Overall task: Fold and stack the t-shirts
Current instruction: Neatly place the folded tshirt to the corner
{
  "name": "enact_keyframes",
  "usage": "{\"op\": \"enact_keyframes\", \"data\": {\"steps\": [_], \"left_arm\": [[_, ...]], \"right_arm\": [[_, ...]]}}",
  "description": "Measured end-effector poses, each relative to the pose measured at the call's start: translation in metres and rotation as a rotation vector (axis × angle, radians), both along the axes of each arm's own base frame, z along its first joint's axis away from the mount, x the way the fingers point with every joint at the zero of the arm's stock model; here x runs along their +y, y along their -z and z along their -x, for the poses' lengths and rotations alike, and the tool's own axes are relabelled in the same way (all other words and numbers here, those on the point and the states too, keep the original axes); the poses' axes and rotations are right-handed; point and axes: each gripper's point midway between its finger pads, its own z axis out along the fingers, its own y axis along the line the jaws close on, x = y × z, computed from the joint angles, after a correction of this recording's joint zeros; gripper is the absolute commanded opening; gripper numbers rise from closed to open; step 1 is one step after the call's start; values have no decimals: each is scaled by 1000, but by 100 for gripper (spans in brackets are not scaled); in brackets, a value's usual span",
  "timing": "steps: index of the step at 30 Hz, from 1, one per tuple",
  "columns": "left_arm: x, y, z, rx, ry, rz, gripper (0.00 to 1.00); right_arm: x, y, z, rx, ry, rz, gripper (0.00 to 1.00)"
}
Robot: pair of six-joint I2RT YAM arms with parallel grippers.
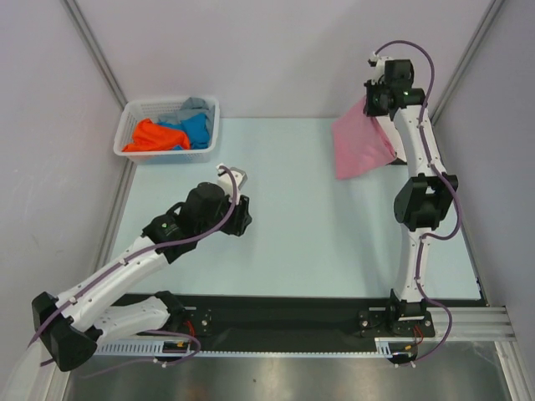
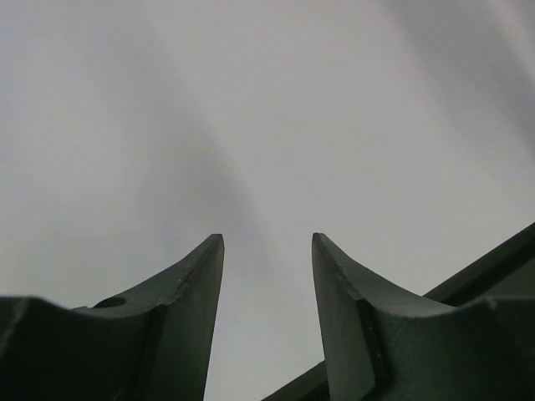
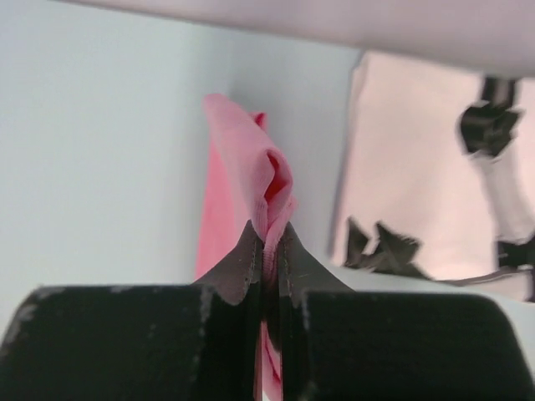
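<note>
A pink t-shirt (image 1: 358,146) hangs bunched above the table's far right, pinched at its top edge by my right gripper (image 1: 369,104). In the right wrist view the gripper (image 3: 269,230) is shut on a fold of the pink t-shirt (image 3: 251,159), and cloth trails down between the fingers. My left gripper (image 1: 239,213) is over the table's left middle, far from the pink shirt. The left wrist view shows it (image 2: 267,238) open with nothing between its fingers. More t-shirts, orange (image 1: 153,136), blue (image 1: 194,129) and grey (image 1: 192,107), lie crumpled in the basket.
The white lattice basket (image 1: 134,111) stands at the table's far left corner. Grey walls enclose the table on three sides. The right arm (image 1: 422,200) rises along the right edge. A black rail (image 1: 284,317) runs along the near edge.
</note>
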Motion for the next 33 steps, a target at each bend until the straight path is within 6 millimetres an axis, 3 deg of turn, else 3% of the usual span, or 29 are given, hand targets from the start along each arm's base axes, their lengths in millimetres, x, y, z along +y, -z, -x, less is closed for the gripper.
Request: {"op": "enact_keyframes", "data": {"steps": [4,15,25,33], "left_arm": [[8,9,1,19,-3,-29,52],[16,46,6,101,5,-137,51],[17,56,7,127,7,-161,51],[15,57,6,123,9,-157,51]], "right_arm": [[-13,-21,-5,-60,-18,65,0],[-35,0,-12,-34,-70,159,0],[-41,-9,-10,-51,-99,193,0],[-55,-45,0,-108,-82,205,0]]}}
